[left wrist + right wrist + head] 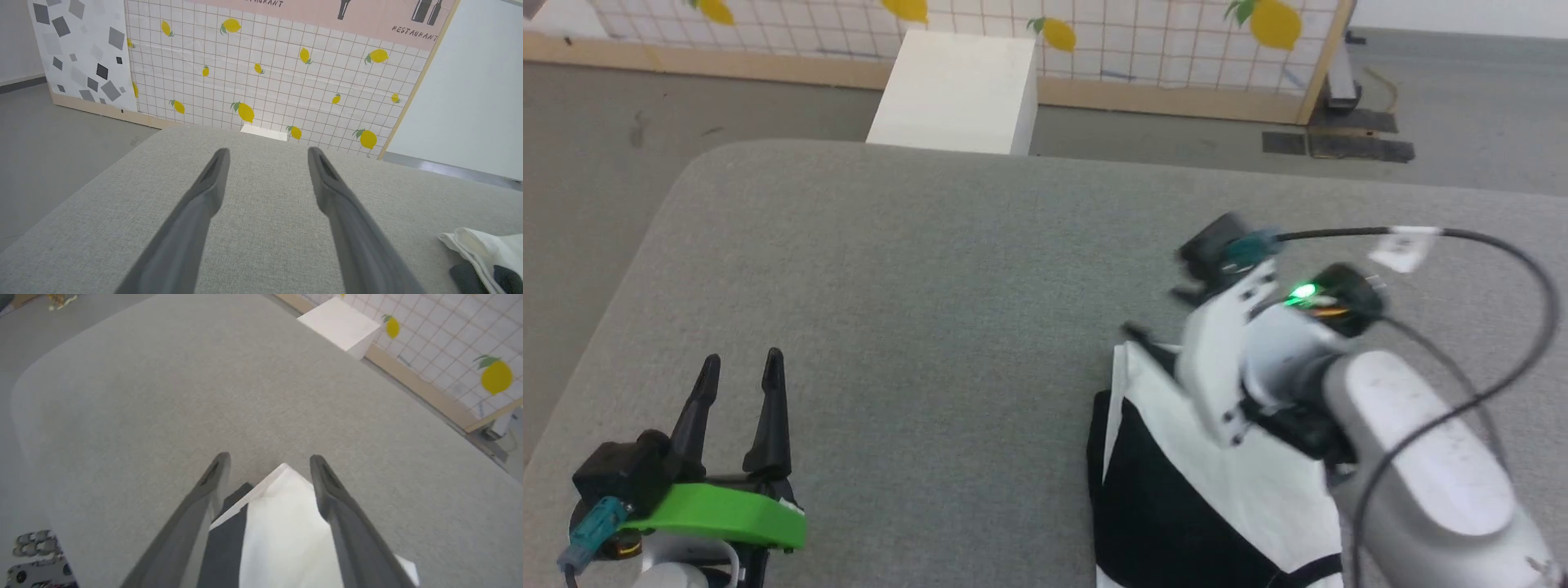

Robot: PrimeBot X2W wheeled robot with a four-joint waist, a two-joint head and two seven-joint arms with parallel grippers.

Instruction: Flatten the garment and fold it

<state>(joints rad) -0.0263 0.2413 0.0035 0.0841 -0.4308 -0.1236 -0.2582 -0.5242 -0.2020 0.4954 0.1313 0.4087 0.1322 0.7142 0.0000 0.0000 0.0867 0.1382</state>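
Observation:
The garment [1176, 490] lies folded into a compact white and black stack at the lower right of the grey padded table [931, 286]. My right gripper [267, 459] hovers over the stack's far corner with its fingers spread apart; the white corner of the garment [282, 522] shows between them and nothing is pinched. In the head view the right gripper [1152, 347] is blurred but plainly visible. My left gripper [743, 361] rests open at the lower left, well clear of the fabric. In the left wrist view the left gripper [267, 153] is empty, and an edge of the garment [478, 245] shows at the lower right.
A white box [956, 90] stands on the floor just beyond the table's far edge, in front of a lemon-patterned panel [1143, 49]. The table's rounded corner [686, 175] drops to grey floor on the left. A black cable [1486, 241] loops above my right wrist.

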